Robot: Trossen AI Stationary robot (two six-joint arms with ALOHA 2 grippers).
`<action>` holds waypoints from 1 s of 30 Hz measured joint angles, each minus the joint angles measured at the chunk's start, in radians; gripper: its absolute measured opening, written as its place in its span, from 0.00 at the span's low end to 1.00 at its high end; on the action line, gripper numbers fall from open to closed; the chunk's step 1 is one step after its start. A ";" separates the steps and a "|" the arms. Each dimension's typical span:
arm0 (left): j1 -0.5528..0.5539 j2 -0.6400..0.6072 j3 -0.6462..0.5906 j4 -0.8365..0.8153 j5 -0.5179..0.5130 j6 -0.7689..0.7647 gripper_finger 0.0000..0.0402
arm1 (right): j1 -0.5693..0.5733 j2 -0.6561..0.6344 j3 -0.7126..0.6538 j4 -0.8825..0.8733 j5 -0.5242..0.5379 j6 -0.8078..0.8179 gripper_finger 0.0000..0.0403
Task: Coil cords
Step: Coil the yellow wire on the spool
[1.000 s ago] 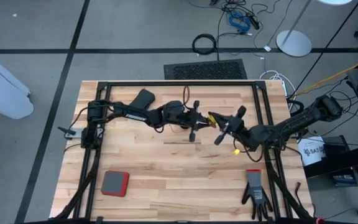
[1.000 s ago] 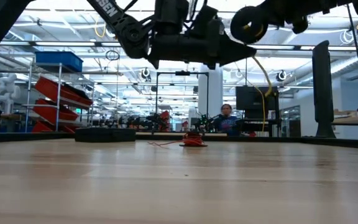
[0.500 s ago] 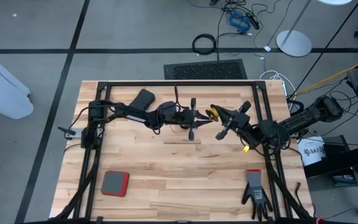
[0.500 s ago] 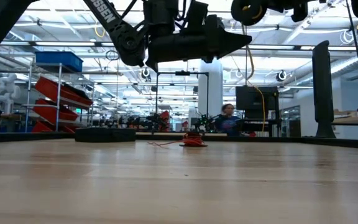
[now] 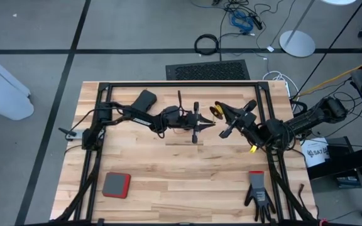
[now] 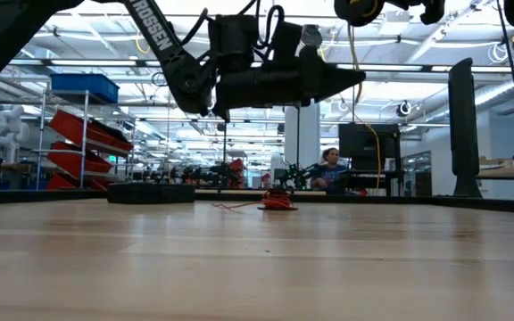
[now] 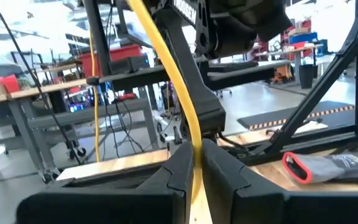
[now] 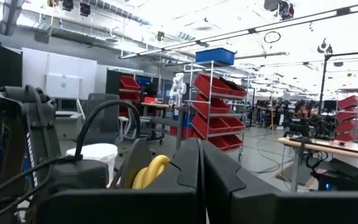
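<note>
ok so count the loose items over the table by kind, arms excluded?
yellow cord: 1
reddish-orange cord: 1
black glove: 1
red-and-grey pad: 1
black block: 1
Total: 5

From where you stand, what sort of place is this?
Probably a robotics lab or workshop in a big industrial hall: shelf racks with red bins line the far side, workbenches stand under overhead lights, and the two arms work at a wooden table ringed by a black frame.
</note>
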 joint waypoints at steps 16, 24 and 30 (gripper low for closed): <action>-0.011 0.019 0.000 0.029 -0.103 0.008 0.08 | -0.014 0.000 0.000 -0.009 0.005 0.014 0.00; -0.035 0.020 0.021 -0.004 -0.196 0.007 0.02 | -0.093 0.050 0.001 -0.103 0.003 0.169 0.00; -0.039 0.020 0.067 -0.145 -0.208 -0.001 0.01 | -0.146 0.145 0.001 -0.093 0.003 0.247 0.00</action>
